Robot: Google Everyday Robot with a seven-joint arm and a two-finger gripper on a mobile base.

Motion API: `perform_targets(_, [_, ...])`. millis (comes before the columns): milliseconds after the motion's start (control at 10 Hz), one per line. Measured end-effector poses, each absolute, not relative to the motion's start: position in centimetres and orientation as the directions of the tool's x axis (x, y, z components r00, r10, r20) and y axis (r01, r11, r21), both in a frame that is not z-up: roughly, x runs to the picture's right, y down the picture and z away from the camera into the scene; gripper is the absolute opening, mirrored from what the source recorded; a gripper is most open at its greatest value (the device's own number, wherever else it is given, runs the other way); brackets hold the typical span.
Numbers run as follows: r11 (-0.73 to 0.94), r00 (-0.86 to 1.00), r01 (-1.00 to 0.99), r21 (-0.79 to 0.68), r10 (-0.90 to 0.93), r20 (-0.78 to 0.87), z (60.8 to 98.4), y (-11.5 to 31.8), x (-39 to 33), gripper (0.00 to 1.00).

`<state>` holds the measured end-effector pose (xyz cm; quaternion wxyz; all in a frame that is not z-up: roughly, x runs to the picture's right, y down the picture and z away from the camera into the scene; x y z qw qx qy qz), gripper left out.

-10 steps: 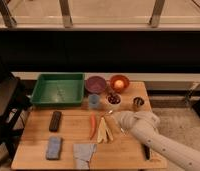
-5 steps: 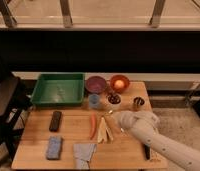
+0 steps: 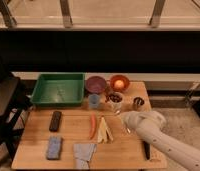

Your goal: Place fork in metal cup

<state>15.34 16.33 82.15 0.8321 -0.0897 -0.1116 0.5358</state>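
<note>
Centrally, the item of record: metal cup (image 3: 138, 103), small, shiny, dark inside, upright near the table's (image 3: 38, 150) far right edge, at roughly 2 o'clock from the table's middle.

Fork (image 3: 124, 125): a thin pale utensil held in the gripper at 7 o'clock from the metal cup, just off the front of the arm; too small to make out clearly.

Gripper (image 3: 124, 119): at the leading end of the pale arm (image 3: 158, 137), low over the table at 7 o'clock from the metal cup, holding the fork. Fingers: cannot tell whether apart or together. The arm enters from 4 o'clock, crossing the table's right side.

White cup (image 3: 114, 100): at 9 o'clock from the metal cup, holding dark contents.

Blue cup (image 3: 94, 100): at 9 o'clock from the white cup, upright.

Orange bowl (image 3: 119, 82): at 11 o'clock from the metal cup, along the far edge.

Purple bowl (image 3: 95, 83): just beside the orange bowl, at its 9 o'clock.

Green tray (image 3: 43, 92): far left corner of the table.

Carrot (image 3: 93, 125): orange stick near the table's middle, lying lengthwise.

Pale yellow strips (image 3: 106, 130): at 3 o'clock from the carrot, just beside it.

Black rectangular object (image 3: 55, 120): at 9 o'clock from the carrot.

Blue sponge (image 3: 54, 148): near the front left edge.

Grey cloth (image 3: 84, 152): at 3 o'clock from the sponge, at the front edge.

Dark slim object (image 3: 146, 149): near the front right, beside the arm.
</note>
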Motion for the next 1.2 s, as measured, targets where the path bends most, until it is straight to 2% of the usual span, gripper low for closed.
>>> perform_targets(700, [0.329, 0.331, -0.917, -0.227, 0.943, 0.029, 81.9, 18.0, 20.3, 0.0])
perform_targets(1200, [0.295, 0.292, -0.94, -0.171, 0.955, 0.046, 79.3, 17.0, 22.1, 0.0])
